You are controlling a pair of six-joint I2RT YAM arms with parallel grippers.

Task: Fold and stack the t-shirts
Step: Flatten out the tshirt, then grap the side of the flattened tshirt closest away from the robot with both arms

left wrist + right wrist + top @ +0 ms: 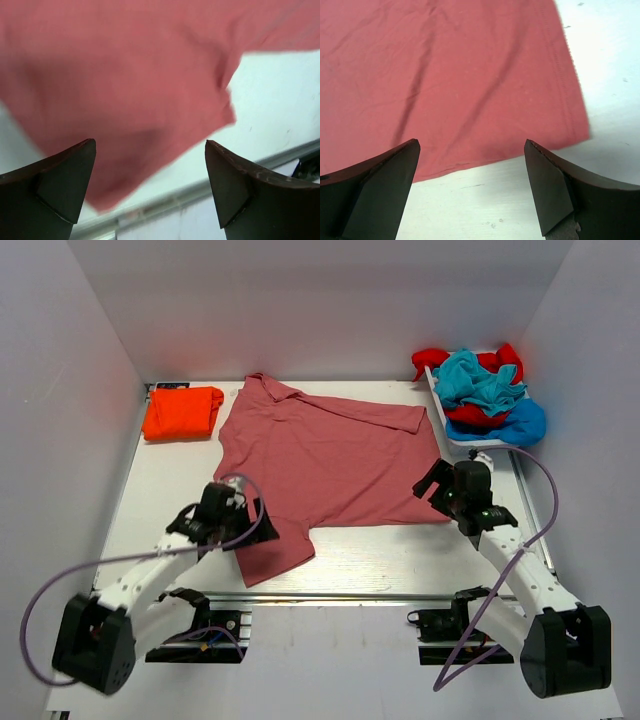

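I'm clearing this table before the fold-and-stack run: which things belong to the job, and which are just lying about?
Job:
spread pink-red shirt
folded orange shirt
heap of red, teal and blue shirts

Lying about:
white tray under the heap
purple cables

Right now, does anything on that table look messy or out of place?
The pink-red shirt lies crooked, its far edge folded over. At far right, a heap of red, teal and blue shirts spills over its tray.

The spread shirt (pixel 330 460) is plain dusty pink-red, the folded shirt (pixel 182 412) bright orange; the pile (pixel 482 392) mixes red, teal, blue.
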